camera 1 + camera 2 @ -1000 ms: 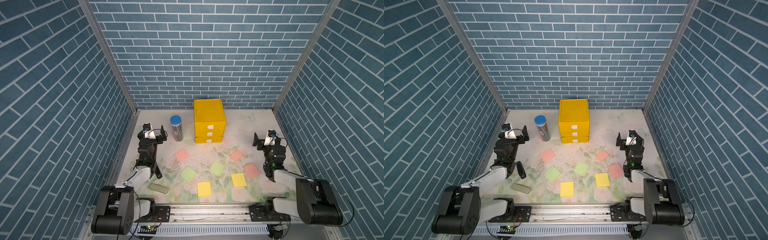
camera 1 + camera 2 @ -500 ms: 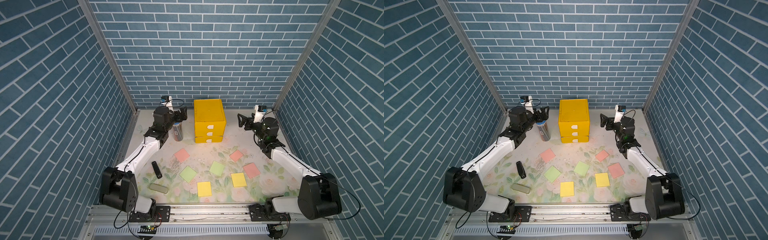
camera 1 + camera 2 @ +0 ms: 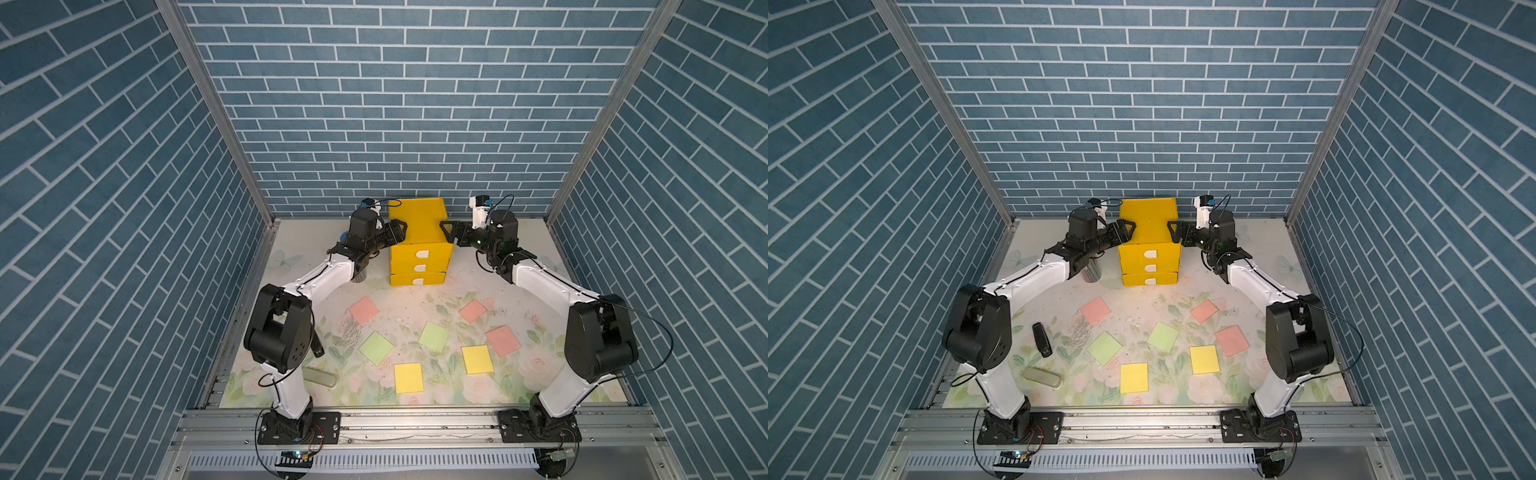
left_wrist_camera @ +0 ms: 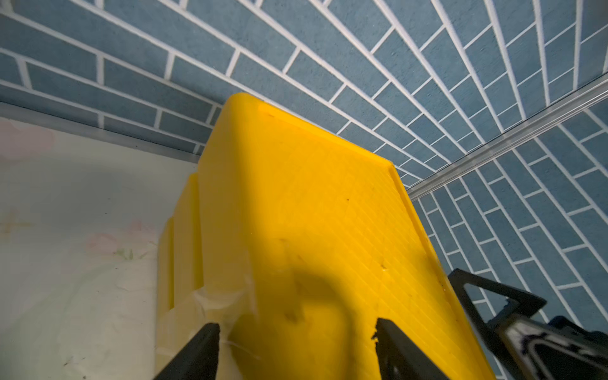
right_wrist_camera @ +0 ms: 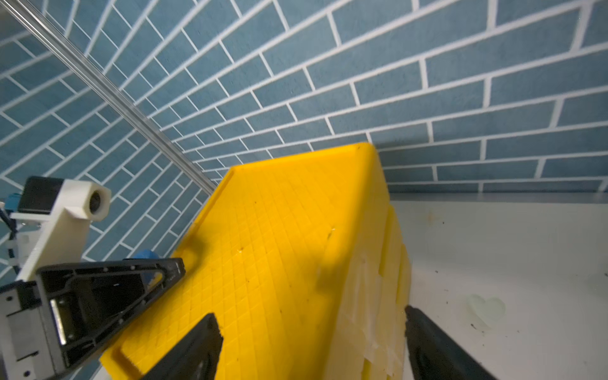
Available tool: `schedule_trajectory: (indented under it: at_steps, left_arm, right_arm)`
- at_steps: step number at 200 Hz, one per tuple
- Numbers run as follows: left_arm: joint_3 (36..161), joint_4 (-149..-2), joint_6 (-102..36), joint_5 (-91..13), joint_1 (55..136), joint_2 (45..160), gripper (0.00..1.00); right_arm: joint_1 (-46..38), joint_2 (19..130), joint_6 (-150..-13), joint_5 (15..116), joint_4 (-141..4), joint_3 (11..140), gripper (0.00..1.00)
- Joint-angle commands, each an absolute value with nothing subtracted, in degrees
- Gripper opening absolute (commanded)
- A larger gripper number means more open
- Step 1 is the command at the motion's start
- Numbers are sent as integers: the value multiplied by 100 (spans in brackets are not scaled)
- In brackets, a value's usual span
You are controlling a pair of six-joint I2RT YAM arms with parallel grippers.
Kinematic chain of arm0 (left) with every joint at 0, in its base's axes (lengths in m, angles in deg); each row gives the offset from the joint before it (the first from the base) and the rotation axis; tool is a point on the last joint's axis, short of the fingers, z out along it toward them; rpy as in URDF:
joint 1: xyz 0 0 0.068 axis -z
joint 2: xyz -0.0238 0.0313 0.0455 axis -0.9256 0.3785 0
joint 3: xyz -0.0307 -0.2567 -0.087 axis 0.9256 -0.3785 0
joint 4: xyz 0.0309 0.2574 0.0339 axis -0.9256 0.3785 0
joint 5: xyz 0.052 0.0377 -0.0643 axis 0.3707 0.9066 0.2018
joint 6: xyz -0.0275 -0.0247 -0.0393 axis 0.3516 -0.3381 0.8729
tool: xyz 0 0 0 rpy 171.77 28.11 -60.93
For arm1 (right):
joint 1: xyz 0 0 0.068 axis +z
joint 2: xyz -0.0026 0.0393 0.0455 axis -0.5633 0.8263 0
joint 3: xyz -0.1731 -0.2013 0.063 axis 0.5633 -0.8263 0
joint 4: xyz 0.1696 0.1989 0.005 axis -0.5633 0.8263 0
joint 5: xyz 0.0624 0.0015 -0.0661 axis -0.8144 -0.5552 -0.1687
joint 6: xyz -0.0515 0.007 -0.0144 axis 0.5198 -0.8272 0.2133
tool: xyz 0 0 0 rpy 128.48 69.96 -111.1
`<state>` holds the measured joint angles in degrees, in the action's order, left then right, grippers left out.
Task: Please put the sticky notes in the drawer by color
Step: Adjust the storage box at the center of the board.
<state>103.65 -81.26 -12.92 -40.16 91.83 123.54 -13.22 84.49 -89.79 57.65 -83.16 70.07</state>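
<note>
The fingers point(image 3: 395, 233) of the left gripper point(image 3: 401, 230) and of the right gripper point(image 3: 446, 231) now flank the top of the drawer point(image 3: 432, 254). A second ago both arms were folded back, well in front of the drawer and out beyond the notes. They have since swung in, one to each side of it. In both top views the three drawer fronts look shut, and all seven sticky notes point(image 3: 433, 336) lie flat on the mat in front of the drawer, untouched, so I'd say no sorting has begun and the arms are steadying the drawer first. The other top view shows the same: the left gripper point(image 3: 1128, 229) and right gripper point(image 3: 1173, 231) are at the drawer point(image 3: 1148, 214), level with its top. From the left wrist, the left gripper point(image 4: 296, 325) has its jaws moderately apart, astride the drawer's point(image 4: 312, 214) upper side edge. It holds nothing, and I cannot tell whether it touches the plastic. From the right wrist, the right gripper point(image 5: 312, 317) stands wider open, straddling the opposite upper edge of the drawer point(image 5: 289, 246) with nothing in it.
</note>
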Motion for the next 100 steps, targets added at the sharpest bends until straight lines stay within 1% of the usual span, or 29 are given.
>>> schedule_trajectory:
  at_steps: [1, 11, 24, 45, 83, 92, 100]
  left_arm:
    - [10588, -8214, -1213, -4169, 9349, 12549, 73]
    - [10647, -8257, -1208, -4287, 9361, 12654, 68]
    - [10673, -8357, -1185, -4431, 9394, 12738, 65]
    - [10723, -8426, -1214, -4485, 9471, 12793, 64]
    - [10791, -8411, -1211, -4517, 9532, 12880, 64]
    - [10809, -8425, -1208, -4540, 9552, 12894, 64]
    - [10932, -8248, -1289, -4442, 9584, 12941, 64]
  right_arm:
    - [-1266, 8644, -9191, 5522, -8124, 7230, 82]
    - [-1265, 8665, -9256, 5427, -8208, 7196, 79]
    - [-1255, 8628, -9294, 5344, -8224, 7155, 73]
    - [-1242, 8391, -9320, 5367, -8273, 6920, 69]
    - [-1094, 7880, -9547, 5315, -8568, 6290, 69]
    - [-1097, 7854, -9545, 5303, -8551, 6220, 66]
    - [-1111, 7860, -9513, 5336, -8445, 6237, 65]
